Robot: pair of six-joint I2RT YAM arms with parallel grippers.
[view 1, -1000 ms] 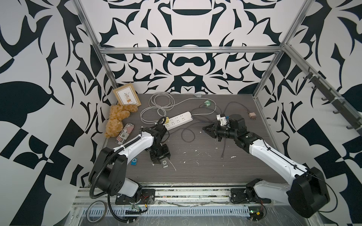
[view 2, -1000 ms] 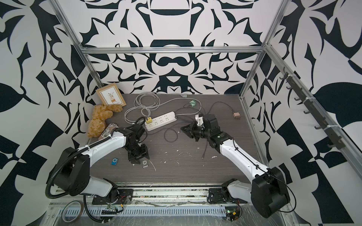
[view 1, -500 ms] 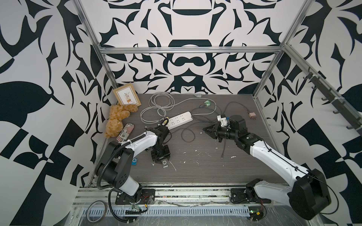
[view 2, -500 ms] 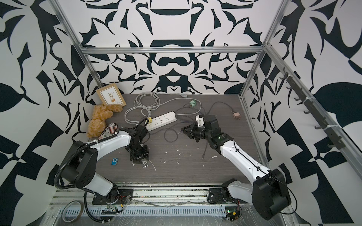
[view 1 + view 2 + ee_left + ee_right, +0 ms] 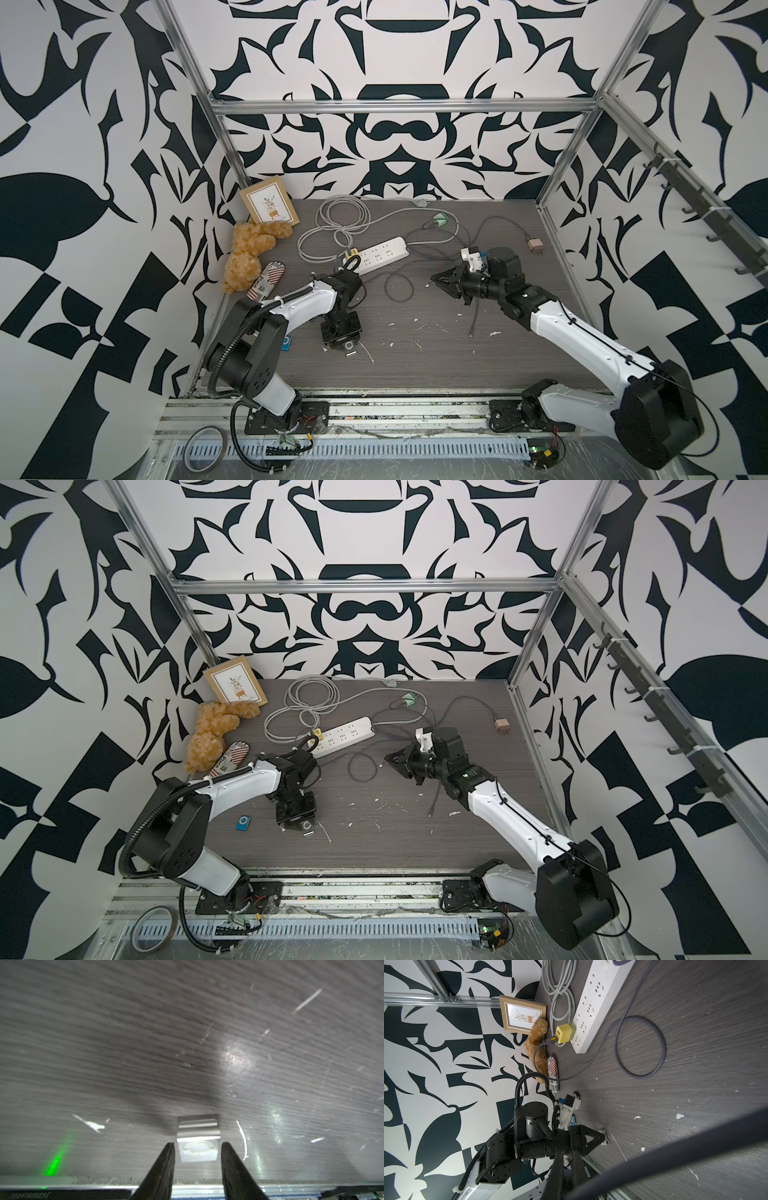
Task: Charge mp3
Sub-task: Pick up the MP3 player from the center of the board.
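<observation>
- Legible writing: the striped pouch (image 5: 266,279) beside the plush bear (image 5: 245,253) carries lettering ending in "Place"; the rest is unreadable.
- The power strip (image 5: 591,1012) holds one yellow charger (image 5: 564,1032), with a grey cable (image 5: 641,1047) plugged into it.
- The silver mp3 player (image 5: 198,1152) lies flat on the table (image 5: 457,365), towards its front edge.
- Left gripper (image 5: 197,1143): fingers parted, one either side of that player.
- Right gripper (image 5: 435,277): fingers pressed together; a held item cannot be confirmed.
- A blue mp3 player (image 5: 243,823) lies beside the left arm.
</observation>
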